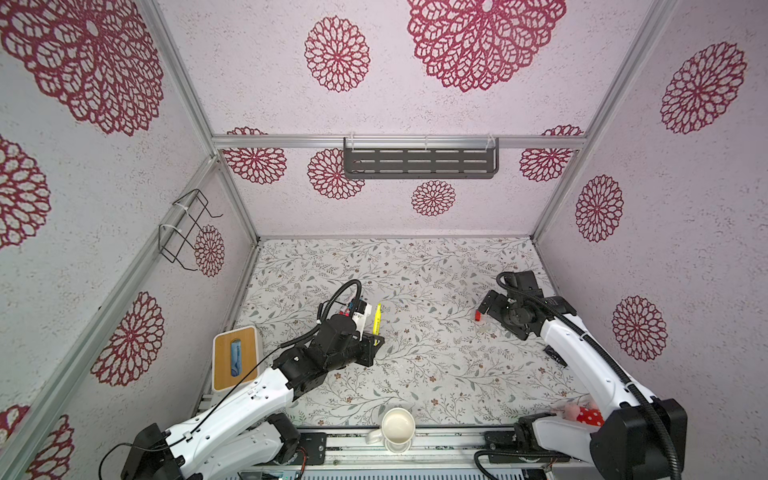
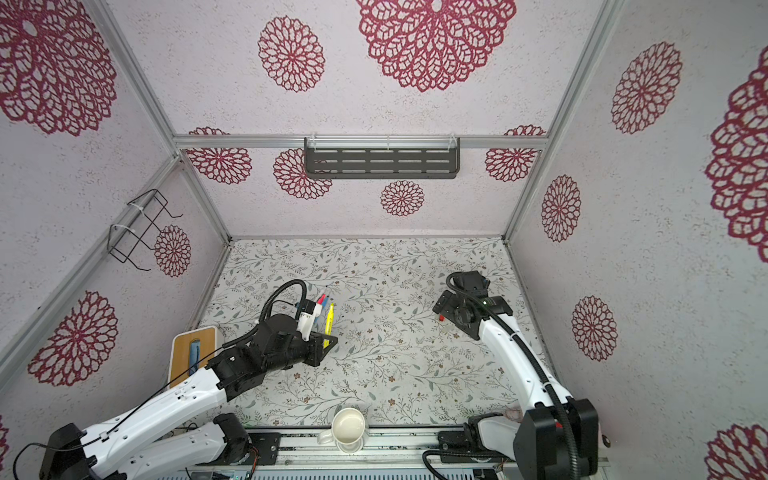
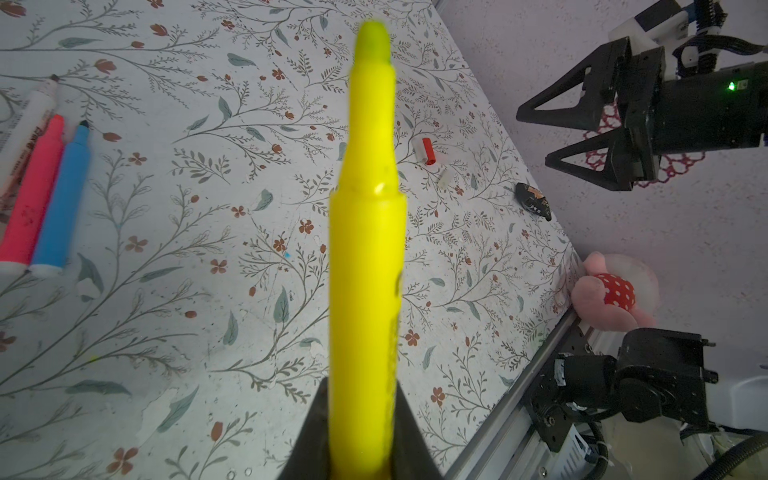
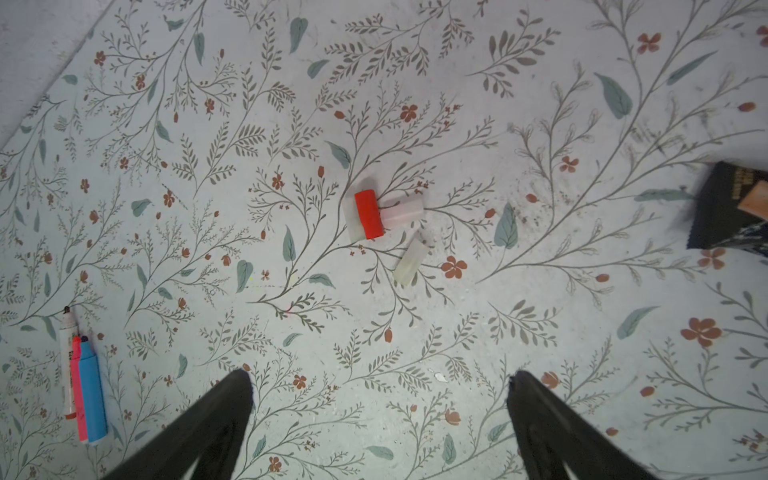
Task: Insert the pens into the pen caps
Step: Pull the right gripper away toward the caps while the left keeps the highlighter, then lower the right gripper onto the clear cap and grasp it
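The left gripper [image 1: 376,340] is clamped on the yellow pen [image 1: 377,318]. The right gripper [image 4: 380,376] hangs spread wide near the red cap [image 4: 368,219].

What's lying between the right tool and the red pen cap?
Nothing: the right wrist view shows only bare floral tabletop between the open right tool and the red pen cap; a clear cap lies just aside.

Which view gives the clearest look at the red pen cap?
The right wrist view: the red cap lies central, sharp and unobstructed, touching clear caps. The left wrist view shows it small; in both top views it is a red speck beside the right end effector.
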`<state>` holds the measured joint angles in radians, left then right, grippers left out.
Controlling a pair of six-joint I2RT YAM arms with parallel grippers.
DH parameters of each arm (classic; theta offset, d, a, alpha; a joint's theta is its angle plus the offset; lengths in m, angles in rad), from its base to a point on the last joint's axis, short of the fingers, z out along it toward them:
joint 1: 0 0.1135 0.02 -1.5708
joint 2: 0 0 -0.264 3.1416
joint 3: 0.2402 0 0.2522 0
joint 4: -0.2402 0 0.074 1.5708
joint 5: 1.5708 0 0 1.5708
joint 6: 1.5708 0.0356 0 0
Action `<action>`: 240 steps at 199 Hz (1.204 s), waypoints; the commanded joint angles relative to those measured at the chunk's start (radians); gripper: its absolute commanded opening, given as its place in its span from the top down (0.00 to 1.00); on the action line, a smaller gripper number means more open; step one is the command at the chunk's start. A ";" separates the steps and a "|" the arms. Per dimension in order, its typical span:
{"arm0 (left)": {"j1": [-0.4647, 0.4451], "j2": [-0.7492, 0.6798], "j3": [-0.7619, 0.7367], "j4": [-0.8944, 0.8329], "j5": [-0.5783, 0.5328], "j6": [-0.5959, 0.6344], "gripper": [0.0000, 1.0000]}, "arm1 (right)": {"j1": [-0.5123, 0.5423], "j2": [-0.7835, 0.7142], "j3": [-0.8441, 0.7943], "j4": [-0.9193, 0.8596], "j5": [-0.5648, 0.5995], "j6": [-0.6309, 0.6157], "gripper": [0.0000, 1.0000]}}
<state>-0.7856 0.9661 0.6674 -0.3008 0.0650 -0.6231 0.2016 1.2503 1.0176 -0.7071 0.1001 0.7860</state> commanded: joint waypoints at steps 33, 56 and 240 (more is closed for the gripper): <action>-0.009 -0.044 -0.017 -0.015 -0.019 -0.012 1.00 | -0.026 0.079 0.019 0.001 0.002 0.116 0.14; -0.011 -0.060 -0.026 -0.016 -0.024 -0.017 1.00 | -0.028 0.100 0.001 0.030 0.019 0.145 0.19; -0.012 -0.069 -0.045 -0.021 -0.061 -0.027 1.00 | -0.027 0.444 0.084 0.042 0.026 0.081 0.51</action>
<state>-0.7876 0.9031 0.6323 -0.3218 0.0273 -0.6411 0.1772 1.6817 1.0702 -0.6476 0.1329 0.8757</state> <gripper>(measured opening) 0.177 0.489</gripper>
